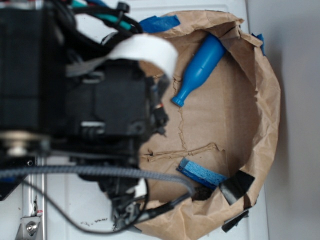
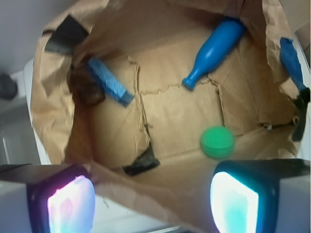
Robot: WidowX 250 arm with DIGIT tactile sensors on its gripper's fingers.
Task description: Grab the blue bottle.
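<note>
Your gripper point(image 2: 153, 204) sits at the near rim of a crumpled brown paper enclosure point(image 2: 53, 97), its two glowing pads spread wide with nothing between them. In the wrist view one fingertip point(image 2: 70, 204) fills the lower left corner and the other the lower right.

The smooth bright-blue plastic bottle, shaped like a bowling pin point(image 2: 216, 51), lies on its side on the paper floor, at the far side from your gripper and off to the right in the wrist view. Its wide body rests up against the far paper wall; its narrow flared neck points back toward you and to the left. So the long axis runs diagonally, not square to your fingers.

A small round green ball point(image 2: 217, 141) lies between you and the bottle, clear of it. A flat rough blue rectangular piece point(image 2: 111, 81) lies well apart on the left.

From the exterior view the bottle point(image 1: 200, 67) is beyond the arm, untouched. You will likely need to reach forward and right, past the ball, and turn the wrist so the fingers close across the body.
</note>
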